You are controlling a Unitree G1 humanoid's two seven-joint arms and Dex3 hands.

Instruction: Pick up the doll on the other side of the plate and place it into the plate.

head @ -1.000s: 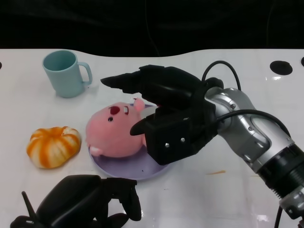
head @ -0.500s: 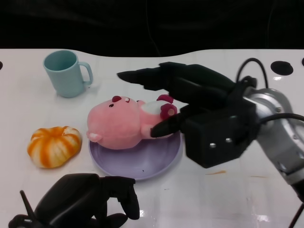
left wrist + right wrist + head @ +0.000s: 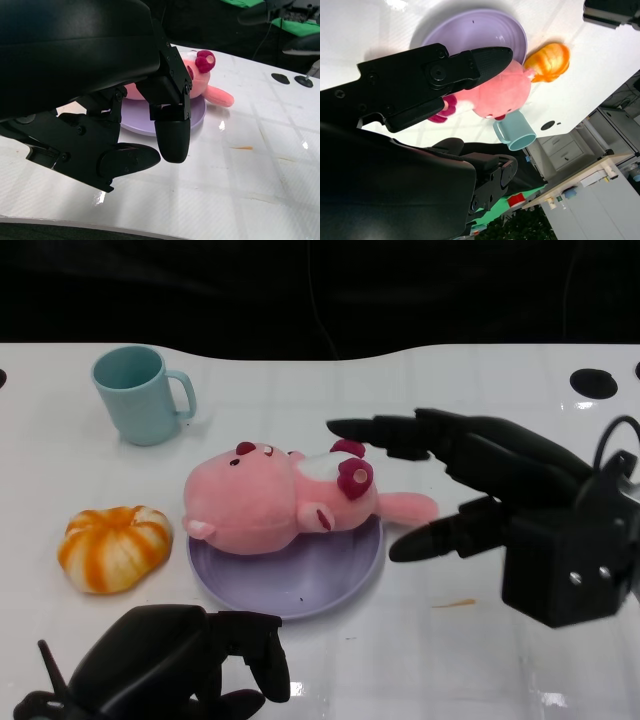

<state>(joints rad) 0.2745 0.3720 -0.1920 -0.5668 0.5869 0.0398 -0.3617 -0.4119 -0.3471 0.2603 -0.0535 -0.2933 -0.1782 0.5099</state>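
Right hand [image 3: 470, 490] withdrew; doll [image 3: 280, 508] overhangs plate [image 3: 300, 585].

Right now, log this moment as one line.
doll: on plate, leg overhanging | right hand: open, clear | left hand: idle

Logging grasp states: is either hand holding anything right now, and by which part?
Nothing is held. The right hand is open beside the doll, which lies on the plate. The left hand has its fingers curled on nothing.
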